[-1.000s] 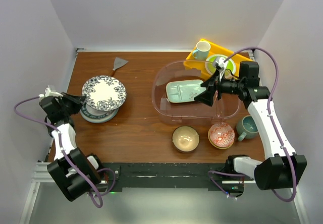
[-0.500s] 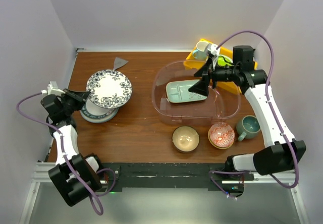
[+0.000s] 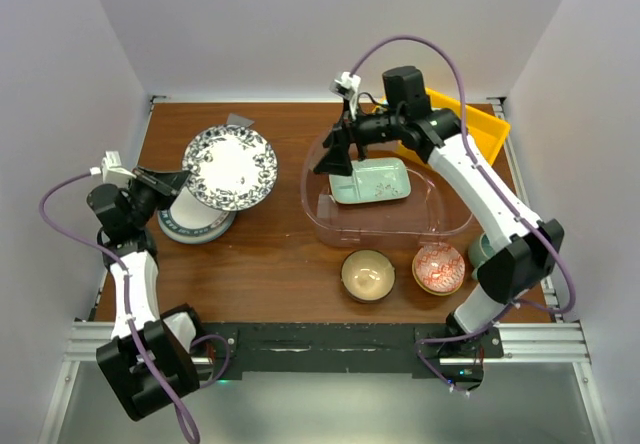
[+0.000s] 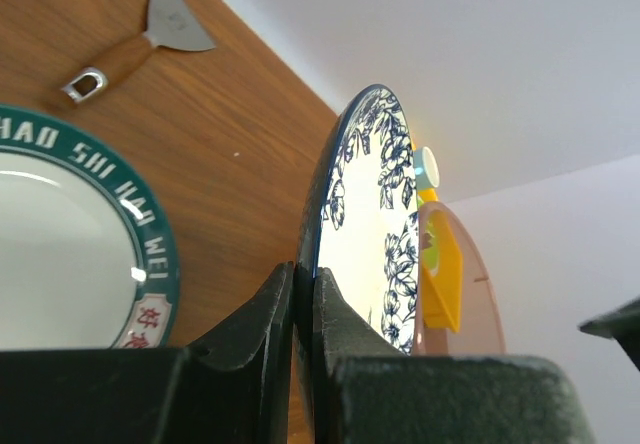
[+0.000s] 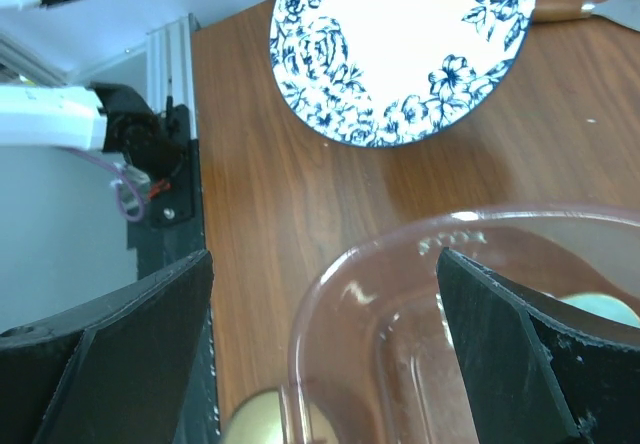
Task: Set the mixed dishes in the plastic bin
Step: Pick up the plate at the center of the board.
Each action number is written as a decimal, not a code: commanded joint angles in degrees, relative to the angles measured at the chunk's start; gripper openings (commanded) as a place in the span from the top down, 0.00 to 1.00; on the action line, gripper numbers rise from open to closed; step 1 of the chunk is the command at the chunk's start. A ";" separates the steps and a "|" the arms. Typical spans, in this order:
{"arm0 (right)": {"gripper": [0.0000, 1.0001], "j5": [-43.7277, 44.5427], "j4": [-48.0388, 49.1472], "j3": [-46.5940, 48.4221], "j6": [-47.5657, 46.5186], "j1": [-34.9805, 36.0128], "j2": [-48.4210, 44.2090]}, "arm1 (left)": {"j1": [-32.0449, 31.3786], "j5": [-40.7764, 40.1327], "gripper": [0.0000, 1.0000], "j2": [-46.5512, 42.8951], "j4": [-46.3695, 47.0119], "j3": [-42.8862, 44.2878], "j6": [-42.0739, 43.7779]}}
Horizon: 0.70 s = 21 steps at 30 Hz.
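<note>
Brown wood-grain table [image 3: 280,254] with plain white walls round it, pretty bare setup.

Biggest thing on it is the plastic bin [image 3: 440,226]: clear, glossy, a rounded D-shape with a wide rim, sitting right of centre. A pale green rectangular dish [image 3: 372,181] lies flat on its floor. Behind the bin, a yellow tray [image 3: 485,124] pokes out at the back right corner.

Over on the left, the left gripper [image 3: 184,177] is clamped on the edge of the blue floral plate [image 3: 232,167]. That one is glazed white with dark blue flowers round the rim. It's held up and tilted above the green-rimmed plate [image 4: 60,254], left of the bin and not over it. The green-rimmed plate lies flat on the table. The white lettering on its dark green band looks like "HAO SHI WEI", plus a small red stamp that can't be read.

The right gripper [image 3: 335,154] hovers over the bin's left rim with its fingers spread wide, nothing between them.

Just in front of the bin are a tan bowl [image 3: 367,273], shiny inside, and beside it a red-patterned bowl [image 3: 439,268]. A grey-teal mug [image 3: 478,254] peeks out from behind the right arm.

Smallest bit is a scraper [image 4: 150,34] near the back edge, with a flat metal blade and a wooden handle.
</note>
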 commanded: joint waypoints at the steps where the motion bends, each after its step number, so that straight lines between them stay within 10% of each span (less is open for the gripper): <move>1: 0.02 3.87 3.96 6.72 9.30 1.36 2.43 | -1.27 4.72 1.00 -3.45 11.30 1.23 -7.29; 21: 0.02 16.61 10.72 5.95 27.69 2.51 5.08 | -4.87 6.04 1.00 -5.48 16.66 -0.18 -12.66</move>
